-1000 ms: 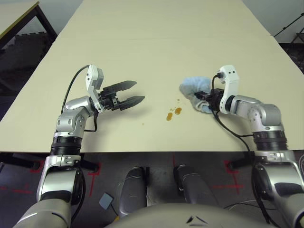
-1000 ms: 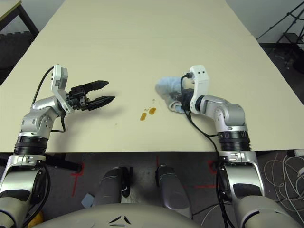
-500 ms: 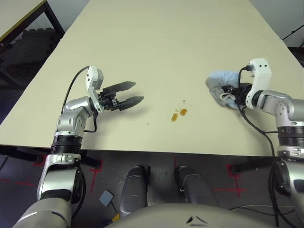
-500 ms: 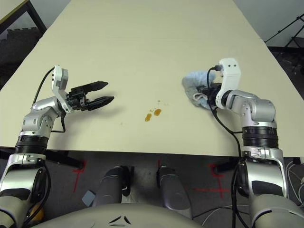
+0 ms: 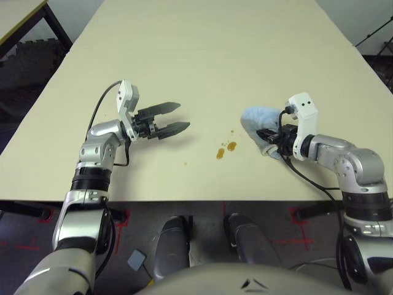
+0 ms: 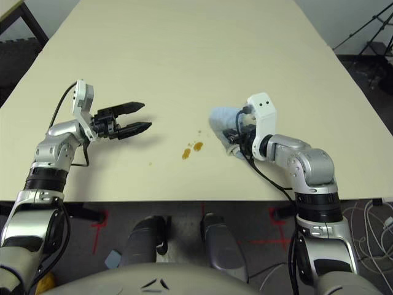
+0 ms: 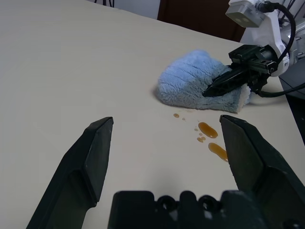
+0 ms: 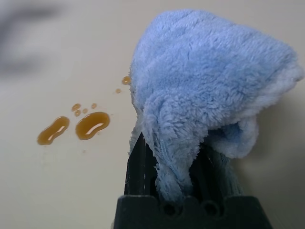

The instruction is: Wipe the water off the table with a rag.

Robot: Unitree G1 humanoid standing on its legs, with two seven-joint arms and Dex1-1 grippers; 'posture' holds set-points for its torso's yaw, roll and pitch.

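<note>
Bunched light blue rag (image 5: 256, 121) lies on the cream table (image 5: 209, 55) just beside amber water (image 5: 225, 149) drops.

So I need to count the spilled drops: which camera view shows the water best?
The right wrist view: the water shows as two amber blots plus tiny drops, near the rag. The left wrist view shows them smaller, beyond its open fingers. The eye views show two small specks on the table.

Head stereo pair looks forward and down over the table (image 5: 202, 55), both arms in frame. Left wrist camera sits low, facing across the tabletop toward the rag (image 7: 200, 81) and water (image 7: 213, 138). Right wrist camera views the same rag and drops close up.
</note>
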